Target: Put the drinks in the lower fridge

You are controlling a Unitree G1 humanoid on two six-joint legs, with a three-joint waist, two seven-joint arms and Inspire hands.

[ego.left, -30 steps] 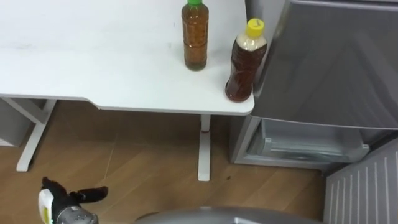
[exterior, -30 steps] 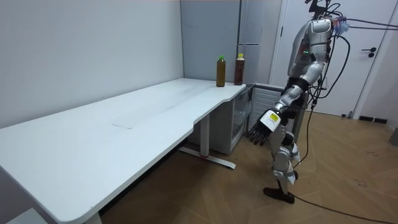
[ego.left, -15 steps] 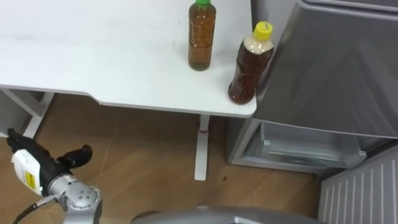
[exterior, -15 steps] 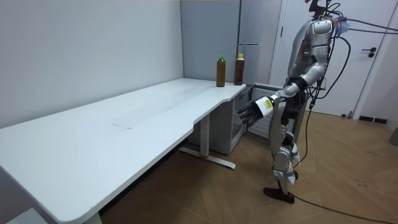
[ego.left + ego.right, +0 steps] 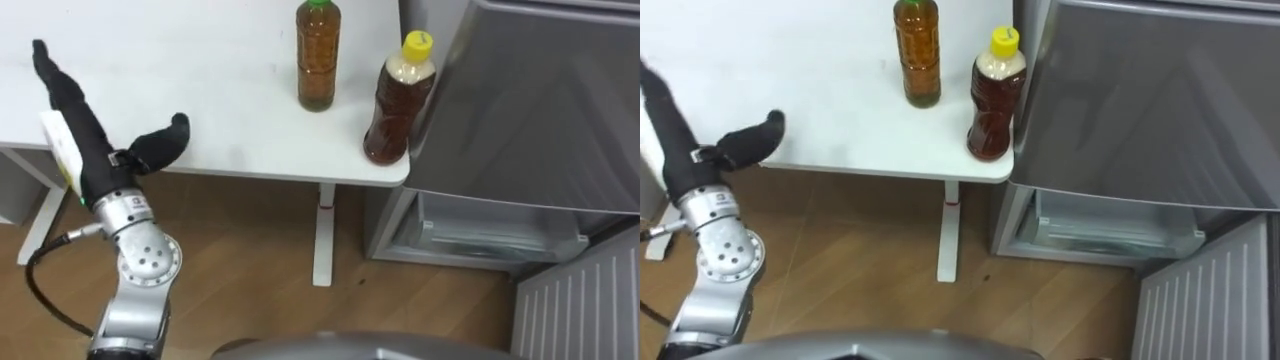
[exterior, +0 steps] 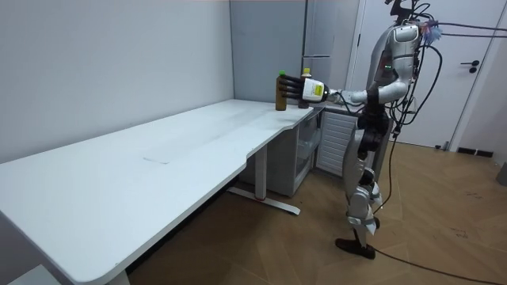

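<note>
Your left hand (image 5: 95, 150) has come up from below the bench top and now hangs over the near edge of the bench (image 5: 220, 90), with the arm reaching forward. Its fingers (image 5: 62, 88) are straight and held together, pointing away from you, and the thumb (image 5: 160, 140) is spread out to the right. It holds nothing. It does not touch the bench top.

Both drinks stand upright on the bench, to the right of the hand. The green-capped bottle (image 5: 316, 55) is the nearer one to the hand, though still well apart from it. The yellow-capped bottle (image 5: 398, 100) is farther right again, at the bench's right corner and just beside the fridge's grey upper door (image 5: 540, 100). Whether it touches that door cannot be made out.

Below and to the right of the hand, the lower fridge (image 5: 490, 235) is open, showing a clear drawer inside. Its door (image 5: 590, 300) is swung out at the far lower right.

In the room view you stand upright on the wooden floor (image 6: 444, 237) at the end of the bench, in front of the fridge. The left arm is stretched out level, with the hand (image 6: 299, 89) at the height of the bottles.
</note>
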